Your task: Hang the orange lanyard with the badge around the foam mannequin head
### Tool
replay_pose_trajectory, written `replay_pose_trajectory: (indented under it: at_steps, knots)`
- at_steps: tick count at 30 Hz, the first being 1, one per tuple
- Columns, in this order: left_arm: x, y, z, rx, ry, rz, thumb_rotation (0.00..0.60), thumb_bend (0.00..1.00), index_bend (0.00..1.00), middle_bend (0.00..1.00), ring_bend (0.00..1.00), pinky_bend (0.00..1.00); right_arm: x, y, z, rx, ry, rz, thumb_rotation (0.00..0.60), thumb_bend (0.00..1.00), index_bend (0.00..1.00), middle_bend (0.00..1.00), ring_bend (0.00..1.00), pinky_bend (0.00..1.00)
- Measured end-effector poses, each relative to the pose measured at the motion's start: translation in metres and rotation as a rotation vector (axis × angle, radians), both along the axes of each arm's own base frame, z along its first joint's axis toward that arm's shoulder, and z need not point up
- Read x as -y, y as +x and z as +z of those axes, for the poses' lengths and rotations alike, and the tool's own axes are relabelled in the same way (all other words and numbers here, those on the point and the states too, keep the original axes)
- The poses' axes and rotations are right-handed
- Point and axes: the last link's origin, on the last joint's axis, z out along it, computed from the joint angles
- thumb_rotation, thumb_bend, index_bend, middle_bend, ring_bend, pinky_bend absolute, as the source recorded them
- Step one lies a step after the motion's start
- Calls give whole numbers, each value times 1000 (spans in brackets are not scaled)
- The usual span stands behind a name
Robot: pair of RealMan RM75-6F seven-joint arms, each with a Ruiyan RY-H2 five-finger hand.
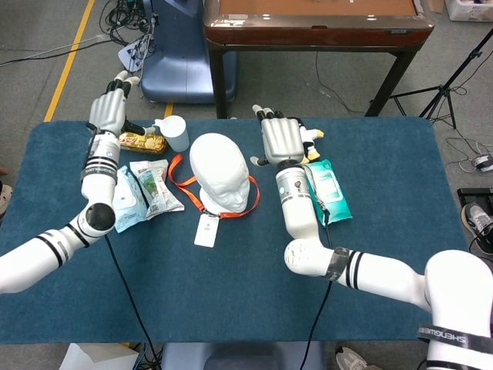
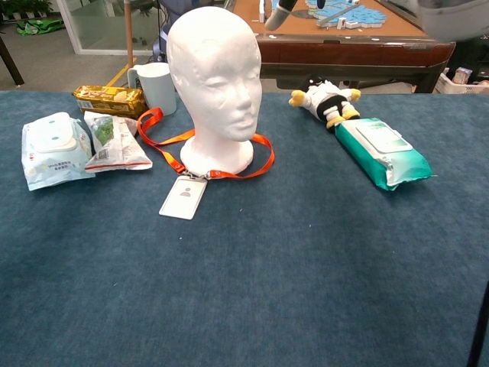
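Note:
The white foam mannequin head (image 1: 219,171) (image 2: 212,76) stands upright mid-table. The orange lanyard (image 1: 179,178) (image 2: 164,140) lies slack on the cloth around its base, looping out to the left. Its white badge (image 1: 206,230) (image 2: 183,197) rests flat in front. My left hand (image 1: 108,112) is raised at the far left with its fingers spread, holding nothing. My right hand (image 1: 282,139) hovers just right of the head, fingers apart and empty. In the chest view only a fingertip of the right hand (image 2: 276,17) shows at the top edge.
A pale mug (image 1: 176,132) (image 2: 155,86) and a gold snack pack (image 1: 142,142) (image 2: 109,99) sit behind left. A wipe packet and a snack bag lie left. A plush toy (image 2: 327,100) and teal wipes pack (image 1: 327,190) (image 2: 382,151) lie right. A wooden table (image 1: 316,23) stands beyond.

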Motion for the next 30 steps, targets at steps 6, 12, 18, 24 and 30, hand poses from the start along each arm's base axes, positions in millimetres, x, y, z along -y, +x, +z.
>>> replay_pose_trajectory:
  at_steps: [6, 12, 18, 24, 30]
  knots:
    - [20, -27, 13, 19, -11, -6, 600, 19, 0, 0, 0, 134, -17, -20, 25, 2, -26, 47, 600, 0, 0, 258, 232, 515]
    - [46, -56, 25, 20, -16, -26, 600, 21, 0, 0, 35, 160, -39, -54, 50, -50, -57, 68, 600, 0, 11, 280, 252, 515]
    - [75, -78, 27, -23, -47, -66, 600, 145, 0, 28, 171, 249, -60, -86, 73, -75, -79, 70, 600, 71, 23, 303, 273, 515]
    - [111, -94, 19, -106, -119, -124, 600, 222, 50, 175, 337, 414, -82, -116, 88, -88, -94, 55, 600, 94, 26, 311, 278, 515]
    - [148, -106, 8, -160, -164, -178, 600, 222, 51, 210, 358, 443, -106, -146, 93, -105, -100, 39, 600, 96, 29, 313, 278, 515]
